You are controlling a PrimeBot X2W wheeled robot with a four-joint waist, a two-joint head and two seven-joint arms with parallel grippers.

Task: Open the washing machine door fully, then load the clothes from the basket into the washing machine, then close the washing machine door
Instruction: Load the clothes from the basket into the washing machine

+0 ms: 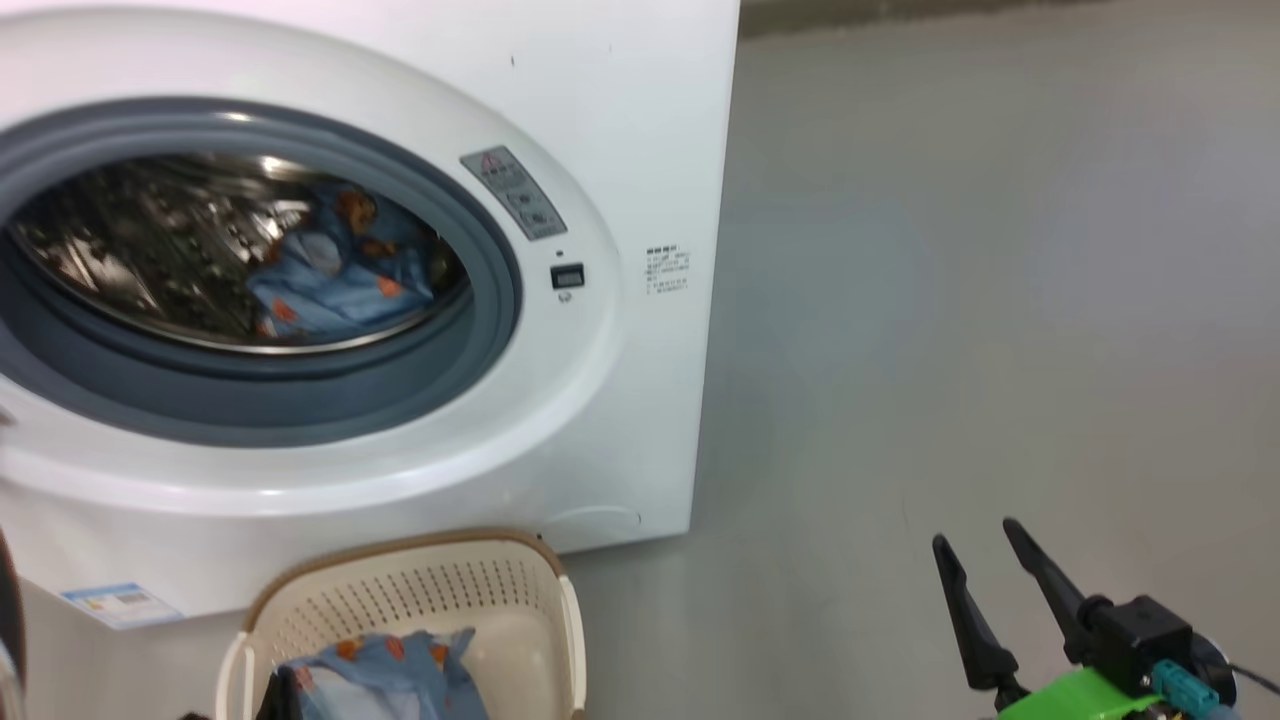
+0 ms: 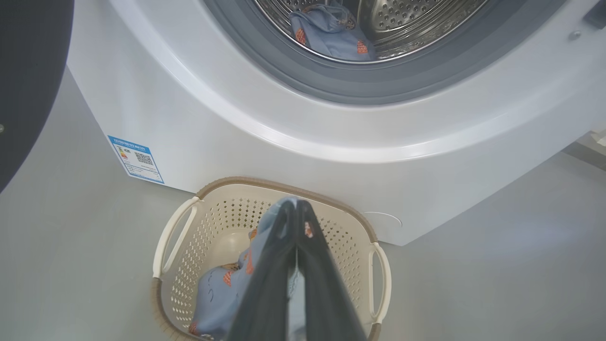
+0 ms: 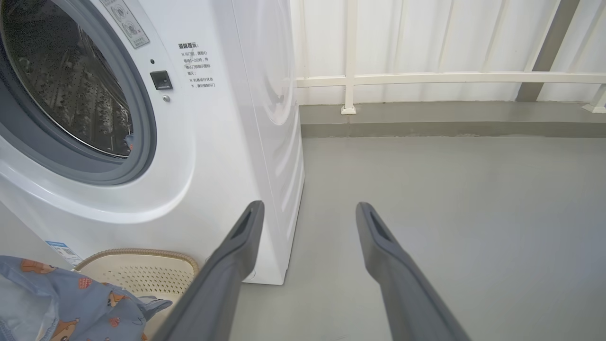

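White washing machine (image 1: 620, 150) stands on a grey floor (image 1: 950, 300), its round opening uncovered. The door (image 2: 28, 71) is swung clear of the opening; its glossy dark rim shows at the upper left of the left wrist view, apart from the machine's front. A grey rubber seal (image 1: 300, 410) rings the steel drum (image 1: 130, 250), and a blue cloth (image 1: 340, 275) with orange bears lies low in the drum, towards its right side.

The cream basket (image 1: 420, 590) with its brown rim sits on the floor just in front of the machine, below the opening. A second cloth (image 1: 385, 670) of the same bear print lies in the basket and rises out of it.

The left claw (image 2: 297, 206) hangs over the basket, clenched, with a fold of the second cloth pinched at its fingertips. The right claw (image 1: 975, 532) is released and empty, fingers spread over bare floor, well apart from the basket. A small blue label (image 2: 136, 159) sticks to the machine's lower corner.
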